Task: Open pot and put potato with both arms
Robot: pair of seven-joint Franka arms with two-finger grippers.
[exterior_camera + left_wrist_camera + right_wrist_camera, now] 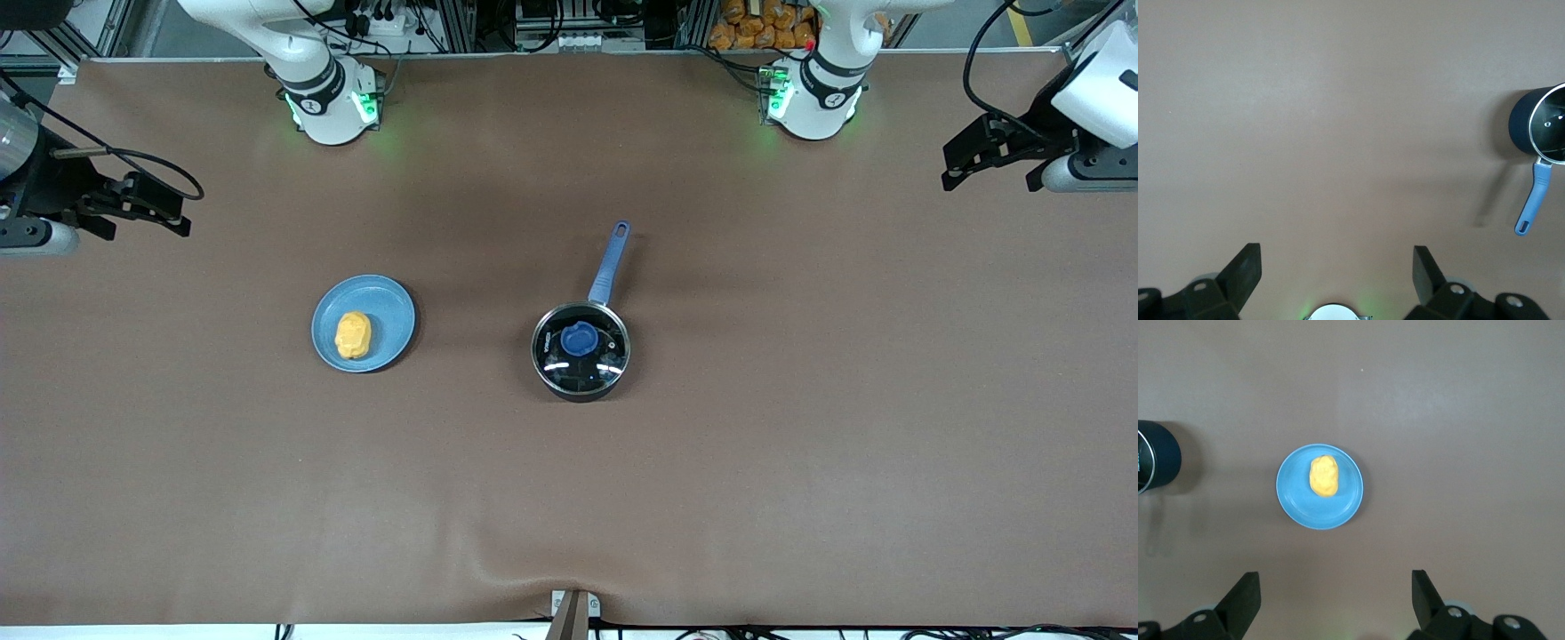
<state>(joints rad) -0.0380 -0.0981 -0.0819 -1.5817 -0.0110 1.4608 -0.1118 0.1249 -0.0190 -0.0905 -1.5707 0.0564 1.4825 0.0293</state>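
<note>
The black pot (pixel 580 360) stands mid-table with its glass lid and blue knob (pixel 579 339) on it; its blue handle (pixel 609 262) points toward the arms' bases. The yellow-orange potato (pixel 353 335) lies on a light-blue plate (pixel 391 307), beside the pot toward the right arm's end. My left gripper (pixel 949 173) hangs open and empty over the left arm's end of the table. My right gripper (pixel 182 213) hangs open and empty over the right arm's end. The left wrist view (pixel 1337 267) shows the pot (pixel 1521 127). The right wrist view (pixel 1336 587) shows the potato (pixel 1324 477), the plate (pixel 1345 503) and the pot's edge (pixel 1161 457).
A brown cloth (pixel 800 444) covers the whole table. The arms' bases (pixel 333 102) with green lights stand along the edge farthest from the front camera. A small clamp (pixel 573 613) sits at the table's nearest edge.
</note>
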